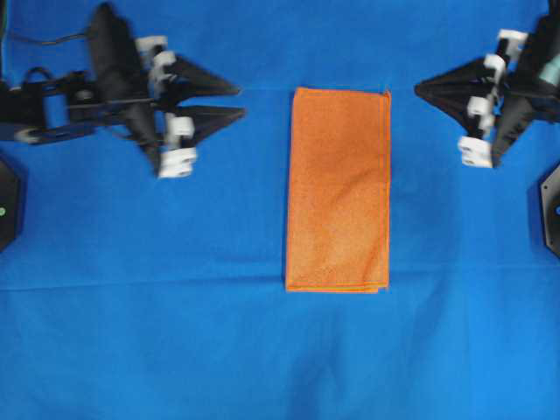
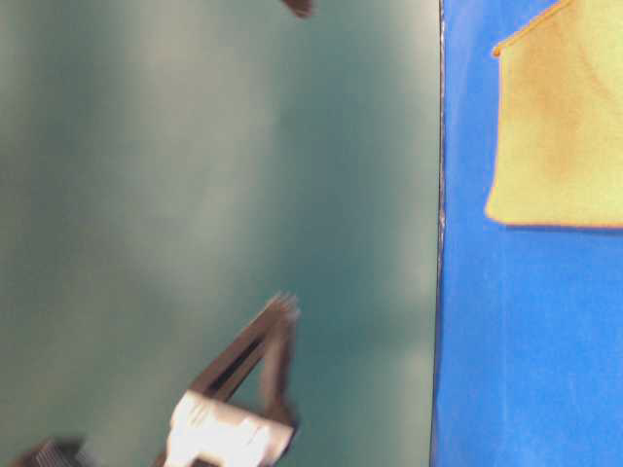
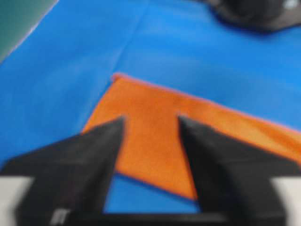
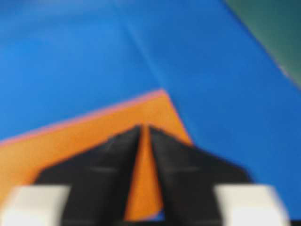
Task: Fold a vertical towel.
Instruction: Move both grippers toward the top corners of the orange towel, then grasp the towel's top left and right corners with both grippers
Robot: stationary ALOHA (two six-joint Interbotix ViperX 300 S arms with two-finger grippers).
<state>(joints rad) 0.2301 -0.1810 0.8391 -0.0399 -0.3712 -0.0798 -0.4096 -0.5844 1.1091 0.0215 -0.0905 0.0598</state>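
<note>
The towel lies flat mid-cloth, long axis near to far, with the left gripper spread apart and the right gripper nearly together, both empty beside its far corners, so each should pinch one corner squarely.

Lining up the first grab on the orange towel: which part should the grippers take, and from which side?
Probably the two far corners. The towel lies flat and long, its far short edge level with both grippers. Left gripper could come in from the left for that corner, right gripper from the right, then both draw that edge toward the near one.
</note>
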